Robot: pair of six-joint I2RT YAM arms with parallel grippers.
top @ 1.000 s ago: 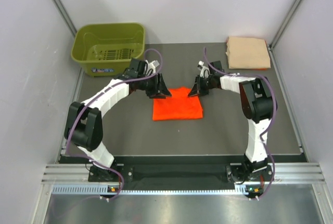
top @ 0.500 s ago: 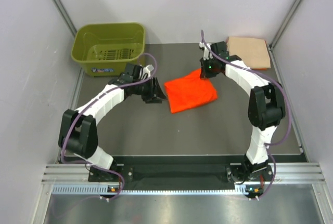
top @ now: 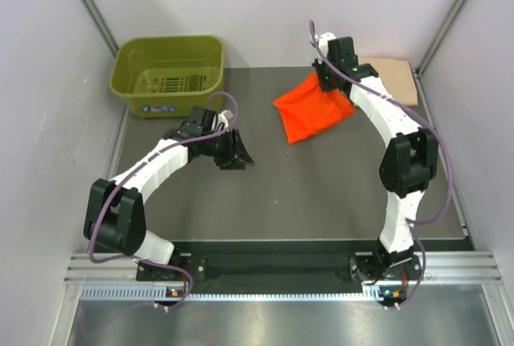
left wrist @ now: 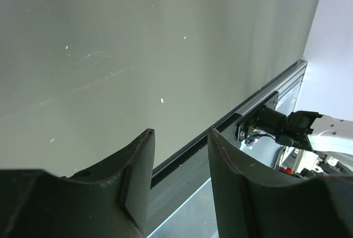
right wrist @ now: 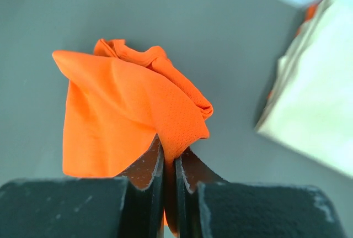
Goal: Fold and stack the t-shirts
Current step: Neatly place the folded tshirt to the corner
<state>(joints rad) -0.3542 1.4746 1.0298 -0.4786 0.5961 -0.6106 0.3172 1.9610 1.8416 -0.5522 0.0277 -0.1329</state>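
We find the right tool clamped on the orange shirt, which hangs above the surface just beside the peach shirt. The left tool stands apart, empty. We judge stacking in hand: the next move calls for lowering it squarely onto the peach shirt.

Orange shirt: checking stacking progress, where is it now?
Top view: orange shirt is back right, pinched in the right gripper, left of the tan shirt.

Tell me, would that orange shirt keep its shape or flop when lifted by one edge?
Probably floppy: the orange shirt sags and bunches where the right gripper pinches one edge. Likely light, since that small pinch seems to carry it. Its folds may slip loose.
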